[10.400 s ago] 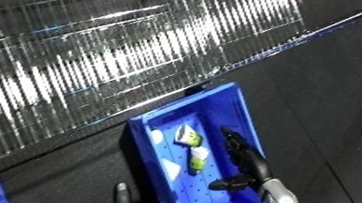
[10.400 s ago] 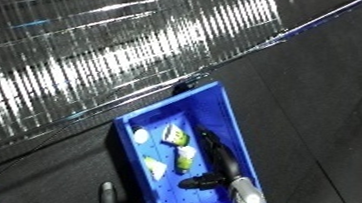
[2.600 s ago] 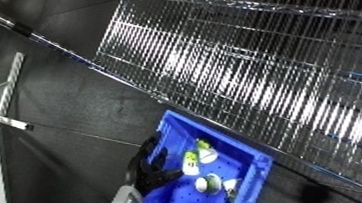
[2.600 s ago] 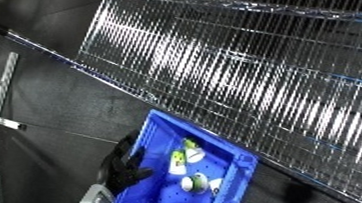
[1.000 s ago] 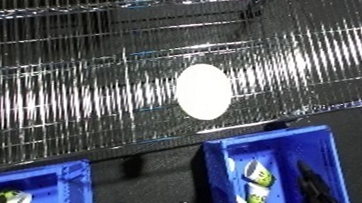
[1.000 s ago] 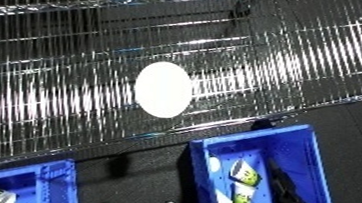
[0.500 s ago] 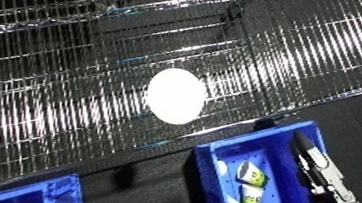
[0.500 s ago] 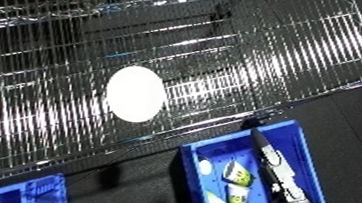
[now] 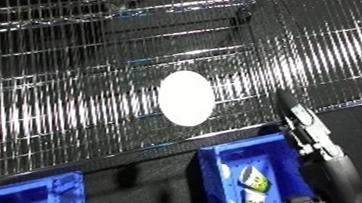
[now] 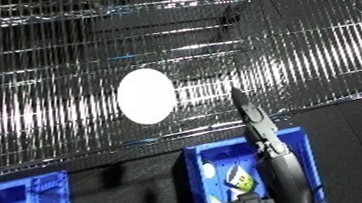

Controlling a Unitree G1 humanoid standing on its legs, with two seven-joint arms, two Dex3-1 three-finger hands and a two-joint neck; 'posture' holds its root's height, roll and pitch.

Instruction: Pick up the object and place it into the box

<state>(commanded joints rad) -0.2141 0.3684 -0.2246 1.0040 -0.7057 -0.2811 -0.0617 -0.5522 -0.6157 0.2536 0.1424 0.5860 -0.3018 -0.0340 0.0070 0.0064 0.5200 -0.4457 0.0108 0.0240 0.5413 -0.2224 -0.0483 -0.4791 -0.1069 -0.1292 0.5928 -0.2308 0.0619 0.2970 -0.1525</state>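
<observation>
Left eye view shows, at its lower left corner, the blue rim of a second bin (image 9: pixel 39 192), mostly cut off by the edge. Above it and across the whole upper part runs a wire shelf (image 9: pixel 89 99), its thin bars shining under the light. A white oval object (image 9: pixel 186 98) lies on the wire near the middle, above and a little left of the main bin.

Below the shelf's front edge sits the blue bin (image 9: pixel 211 176). Inside it are small pale items with green and dark markings (image 9: pixel 255 179), lying toward the bin's middle; a round white piece (image 10: pixel 208 169) shows near the bin's left wall in the right eye view. What these items are cannot be told.

Right of the white object, the right hand (image 9: pixel 303 127) reaches up from the lower right, over the bin's right side and far edge, its dark fingers straight and stretched toward the shelf. Its tips lie against the wire background near the shelf's front edge, apart from the white object, and it holds nothing. Behind it the forearm (image 9: pixel 347 178) comes in from the lower right corner.

No left hand shows in either view.
</observation>
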